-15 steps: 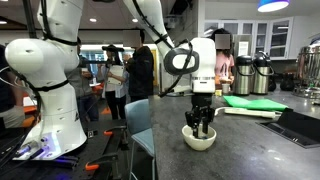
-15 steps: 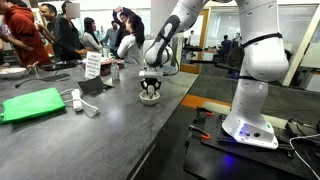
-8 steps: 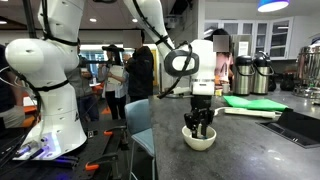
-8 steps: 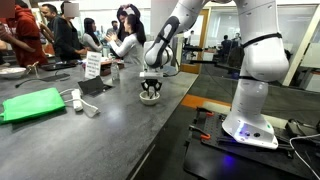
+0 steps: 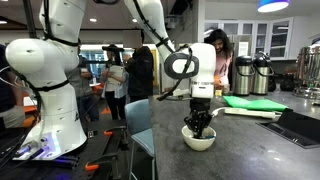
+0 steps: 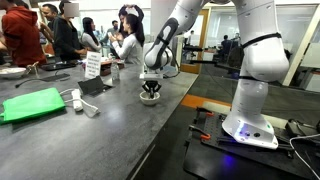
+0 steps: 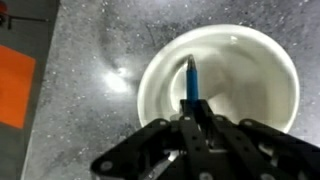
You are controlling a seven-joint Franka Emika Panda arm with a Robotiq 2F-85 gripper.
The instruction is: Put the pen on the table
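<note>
In the wrist view the thin blue pen (image 7: pixel 192 78) sticks out from between my fingers and points into the white bowl (image 7: pixel 262 62) below. My gripper (image 7: pixel 193 115) is shut on the pen, just above the bowl. In both exterior views the gripper (image 5: pixel 201 118) (image 6: pixel 151 87) hangs straight down into the bowl (image 5: pixel 198 140) (image 6: pixel 150 98), which stands on the dark grey stone-look table (image 5: pixel 250 150) (image 6: pixel 90 140). The pen itself is too small to make out in the exterior views.
A green mat (image 6: pixel 33 103) and a white cable lie on the table. An orange patch (image 7: pixel 15 85) lies on the floor past the table's edge. Thermos jugs (image 5: pixel 252 75), a green pad (image 5: pixel 250 102) and a dark laptop (image 5: pixel 300 125) stand farther along. People stand behind the table.
The gripper has sunk slightly toward the bowl; otherwise the arm, bowl and table objects stay put. People in the background have shifted.
</note>
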